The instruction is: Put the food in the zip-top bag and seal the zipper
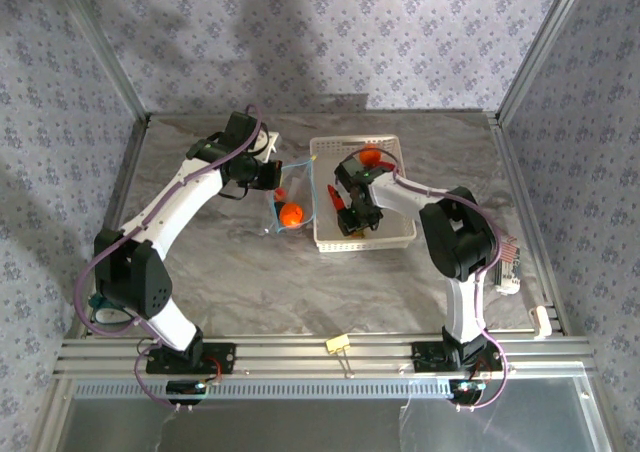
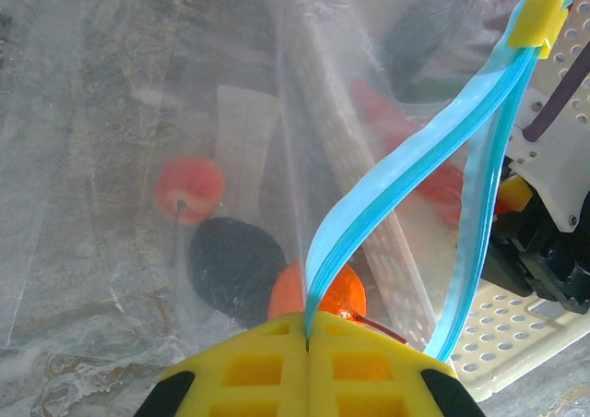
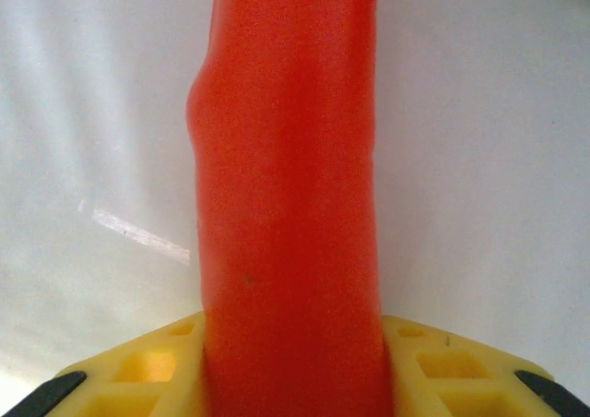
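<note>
While left hand pinches zipper, right hand clamps red pepper inside basket, beside bag.

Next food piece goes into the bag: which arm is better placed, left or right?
Right. The right gripper is shut on a long red food piece inside the basket, beside the zip-top bag. The left gripper is pinching the zipper, holding the mouth, so it looks unavailable.

The left fingers, yellow, press together on the light blue zipper. Through the clear bag show a reddish-orange fruit, a dark piece and an orange fruit.
</note>
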Available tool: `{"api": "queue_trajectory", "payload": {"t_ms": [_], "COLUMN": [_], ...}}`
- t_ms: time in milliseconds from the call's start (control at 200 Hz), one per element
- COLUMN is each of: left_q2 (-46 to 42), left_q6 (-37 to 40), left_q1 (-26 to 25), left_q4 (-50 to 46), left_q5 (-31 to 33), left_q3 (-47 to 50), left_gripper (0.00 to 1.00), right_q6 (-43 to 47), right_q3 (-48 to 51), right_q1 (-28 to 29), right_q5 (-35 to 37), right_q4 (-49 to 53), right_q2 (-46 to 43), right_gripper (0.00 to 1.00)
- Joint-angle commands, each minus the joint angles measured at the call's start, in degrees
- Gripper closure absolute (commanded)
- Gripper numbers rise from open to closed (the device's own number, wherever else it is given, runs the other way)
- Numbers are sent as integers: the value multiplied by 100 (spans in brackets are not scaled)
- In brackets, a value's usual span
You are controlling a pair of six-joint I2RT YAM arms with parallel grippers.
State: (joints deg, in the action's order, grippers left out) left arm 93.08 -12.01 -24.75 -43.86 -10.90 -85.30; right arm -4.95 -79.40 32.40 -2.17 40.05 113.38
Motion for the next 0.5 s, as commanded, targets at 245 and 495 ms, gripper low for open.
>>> {"api": "queue_trajectory", "payload": {"t_ms": [245,495], "left_q2": [-105,-129], "left_q6": [57,100], "left_q1": [13,8], "left_q4": [-69,-44], "left_q5": [16,60], "left_q3": [-93,-84], "left_gripper": [100,100], "right_q6": [240,-30], "right_q3": [-630,-726], "right_q1": [-104,-195], "right_q5": [23,-126], "right_q4": [550,847], "right_q2": [-841,-1589], "right_gripper": [70,70]}}
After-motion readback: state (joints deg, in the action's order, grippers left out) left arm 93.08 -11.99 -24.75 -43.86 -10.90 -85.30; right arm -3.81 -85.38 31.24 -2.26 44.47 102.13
